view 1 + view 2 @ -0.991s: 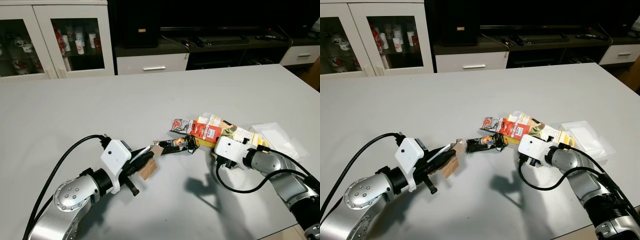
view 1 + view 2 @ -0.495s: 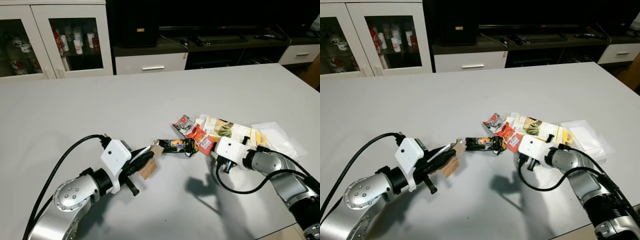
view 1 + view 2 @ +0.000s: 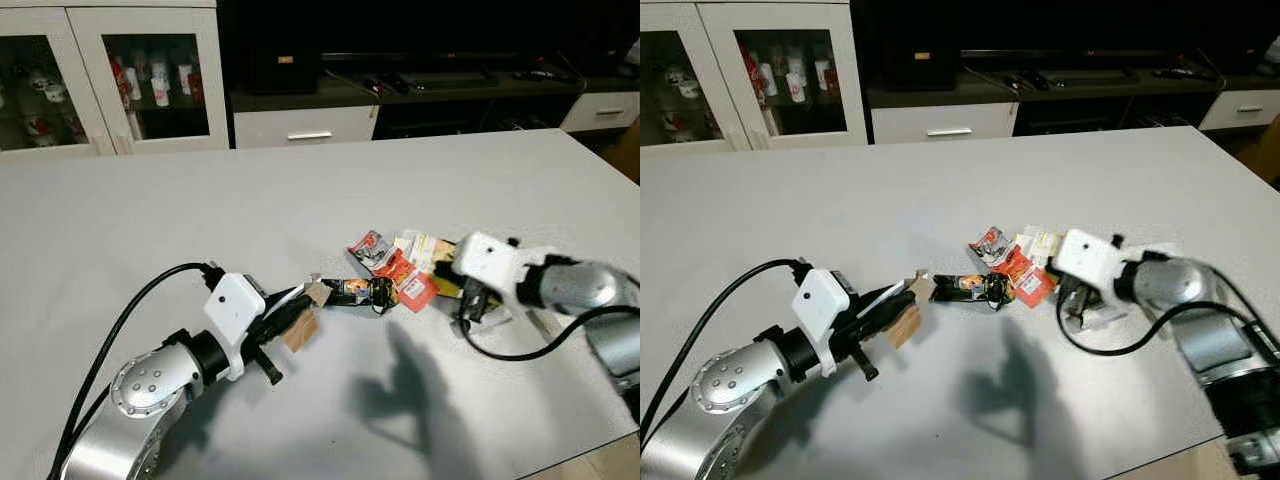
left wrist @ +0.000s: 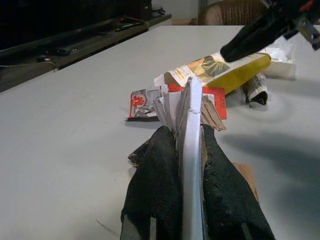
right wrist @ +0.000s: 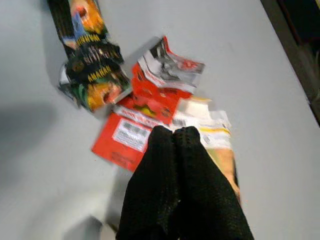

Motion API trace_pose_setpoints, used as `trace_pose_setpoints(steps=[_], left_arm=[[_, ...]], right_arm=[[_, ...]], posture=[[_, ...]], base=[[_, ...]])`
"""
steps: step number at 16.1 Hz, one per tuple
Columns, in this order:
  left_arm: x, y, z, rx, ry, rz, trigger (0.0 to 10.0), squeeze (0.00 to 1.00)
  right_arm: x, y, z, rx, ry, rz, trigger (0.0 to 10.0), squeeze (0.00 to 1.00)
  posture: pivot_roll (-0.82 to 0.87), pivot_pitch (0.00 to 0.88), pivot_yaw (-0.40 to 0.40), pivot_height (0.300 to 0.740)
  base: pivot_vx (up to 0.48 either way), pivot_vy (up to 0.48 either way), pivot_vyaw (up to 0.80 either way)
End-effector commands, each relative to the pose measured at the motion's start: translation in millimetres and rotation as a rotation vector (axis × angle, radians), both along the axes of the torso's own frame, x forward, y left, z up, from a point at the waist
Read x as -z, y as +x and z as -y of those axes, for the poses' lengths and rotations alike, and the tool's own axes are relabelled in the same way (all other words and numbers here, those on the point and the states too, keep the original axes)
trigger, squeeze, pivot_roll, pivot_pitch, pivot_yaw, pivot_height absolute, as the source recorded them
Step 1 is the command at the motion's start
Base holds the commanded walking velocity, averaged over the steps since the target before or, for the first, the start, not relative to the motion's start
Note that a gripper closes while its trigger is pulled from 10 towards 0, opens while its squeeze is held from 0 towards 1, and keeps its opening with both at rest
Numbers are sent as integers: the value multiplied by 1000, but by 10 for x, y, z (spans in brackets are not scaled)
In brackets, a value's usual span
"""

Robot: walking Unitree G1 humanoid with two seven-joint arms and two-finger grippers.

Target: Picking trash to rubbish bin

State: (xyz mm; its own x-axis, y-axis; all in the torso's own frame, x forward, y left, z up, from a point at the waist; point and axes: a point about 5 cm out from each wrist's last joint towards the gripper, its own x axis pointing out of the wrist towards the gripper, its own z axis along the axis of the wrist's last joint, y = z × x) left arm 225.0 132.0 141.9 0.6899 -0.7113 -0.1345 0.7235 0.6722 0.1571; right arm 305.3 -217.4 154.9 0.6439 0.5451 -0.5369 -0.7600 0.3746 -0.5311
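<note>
Since a second ago the right gripper (image 5: 172,137) has lifted off the table (image 3: 200,210) and swung toward 3 o'clock; the wrapper pile has bunched up tighter, and the clear plastic tray that lay at its 3 o'clock side is now hidden behind the arm. Left arm is unchanged.

Left gripper (image 4: 187,150) sits low over the table at roughly 8 o'clock of the pile, fingers (image 4: 155,185) pinching a flat white card (image 4: 189,130) edge-on; brown cardboard scrap (image 3: 300,330) hangs under it. The card's long axis runs along the fingers, pointing toward 2 o'clock at the trash.

Right gripper hovers above the pile's 3 o'clock end, fingers pressed together, nothing between them.

Trash is near table centre-right:
- black snack wrapper (image 3: 352,291), long axis 9-to-3, its near end just beside the card tip
- red wrapper (image 3: 410,288), touching the black one at its 3 o'clock end
- small red-and-white sachet (image 3: 367,247), at 12 o'clock of the black wrapper
- yellow carton (image 4: 227,70), lying flat behind the red wrapper, long axis about 10-to-4, partly under the right arm

White cabinet (image 3: 120,80) with glass doors stands beyond the table at 11 o'clock.
</note>
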Motion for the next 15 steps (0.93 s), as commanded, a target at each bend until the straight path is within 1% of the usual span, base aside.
trace_pose_setpoints(steps=[1, 2, 3, 4, 5, 7, 10, 13, 14, 15], left_arm=[[-10, 32, 22, 2, 10, 17, 10000, 0], [-9, 46, 19, 1, 11, 17, 10000, 0], [-3, 46, 25, 10, 15, 14, 10000, 0], [3, 46, 35, 18, 18, 11, 10000, 0], [3, 49, 35, 20, 18, 11, 10000, 0], [-6, 69, 52, 40, 23, 10, 10000, 0], [-9, 86, 44, 50, 35, 9, 10000, 0], [-3, 80, 51, 59, 39, 7, 10000, 0], [-1, 77, 51, 61, 41, 5, 10000, 0], [-1, 74, 45, 62, 44, 5, 10000, 0]], right_arm=[[-102, 45, 60, 43, -15, 19, 8000, 0], [-108, 56, 57, 61, 0, -20, 10000, 1000], [-103, 45, 57, 49, -1, -75, 10000, 1000], [-122, 44, 98, 50, -24, -115, 10000, 1000], [-129, 47, 113, 54, -31, -125, 10000, 1000], [-150, 39, 220, 64, -84, -210, 10000, 1000], [-125, 42, 236, 53, -81, -295, 10000, 1000], [-84, 73, 232, 44, -95, -338, 10000, 1000], [-75, 89, 221, 41, -79, -349, 10000, 1000], [-67, 125, 216, 41, -95, -336, 10000, 1000]], posture=[[-43, 0, -105, 740], [-50, 0, -99, 740], [-51, 0, -98, 740], [-54, 0, -95, 740], [-55, 0, -93, 740], [-55, 0, -86, 740], [-57, 0, -83, 740], [-55, 0, -86, 740], [-54, 0, -88, 740], [-52, 0, -90, 740]], base=[[0, 0, 0], [0, 0, 0], [0, 0, 0], [0, 0, 0], [0, 0, 0], [0, 0, 0], [0, 0, 0], [0, 0, 0], [0, 0, 0], [0, 0, 0]])
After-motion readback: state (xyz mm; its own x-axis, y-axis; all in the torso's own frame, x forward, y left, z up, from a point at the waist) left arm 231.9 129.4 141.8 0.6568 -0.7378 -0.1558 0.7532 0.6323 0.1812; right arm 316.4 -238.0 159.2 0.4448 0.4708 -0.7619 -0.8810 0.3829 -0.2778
